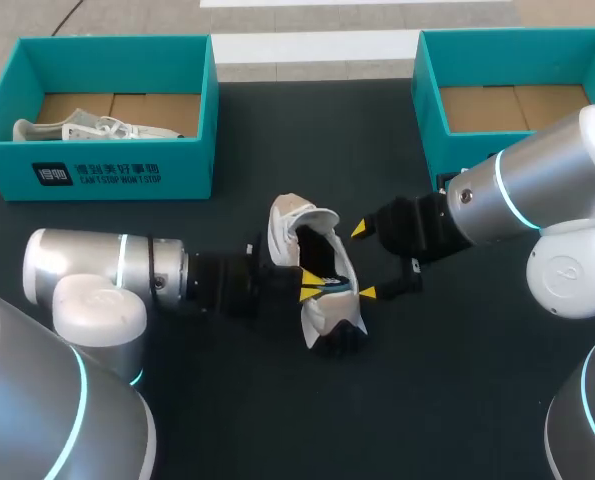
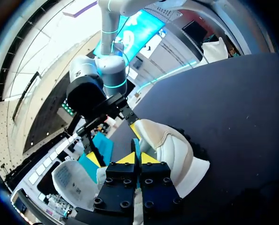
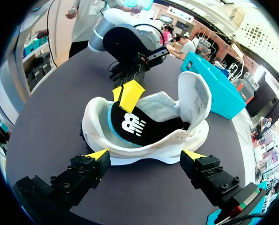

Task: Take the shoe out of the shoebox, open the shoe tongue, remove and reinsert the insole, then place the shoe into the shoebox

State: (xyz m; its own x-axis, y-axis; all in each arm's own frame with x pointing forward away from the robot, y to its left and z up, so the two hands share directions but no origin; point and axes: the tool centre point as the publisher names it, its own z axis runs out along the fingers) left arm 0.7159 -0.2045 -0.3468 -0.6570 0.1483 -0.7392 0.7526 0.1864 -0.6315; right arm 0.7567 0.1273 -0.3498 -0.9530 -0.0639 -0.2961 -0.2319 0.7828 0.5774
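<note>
A white shoe (image 1: 322, 312) lies on the black table, its tongue (image 3: 195, 93) folded back. The black insole (image 3: 130, 126) with a white logo lies inside the shoe. My left gripper (image 1: 307, 283) comes in over the shoe's left side and is shut on the insole's edge, where a thin teal strip shows between its tips (image 2: 135, 158). My right gripper (image 1: 364, 260) stands open just to the right of the shoe. In the right wrist view its fingertips (image 3: 99, 153) flank the shoe's side without touching it.
A teal shoebox (image 1: 107, 170) at the back left holds another white shoe (image 1: 87, 128). A second teal shoebox (image 1: 432, 110) at the back right shows only its cardboard floor. Both arms' bodies lie low across the table on either side of the shoe.
</note>
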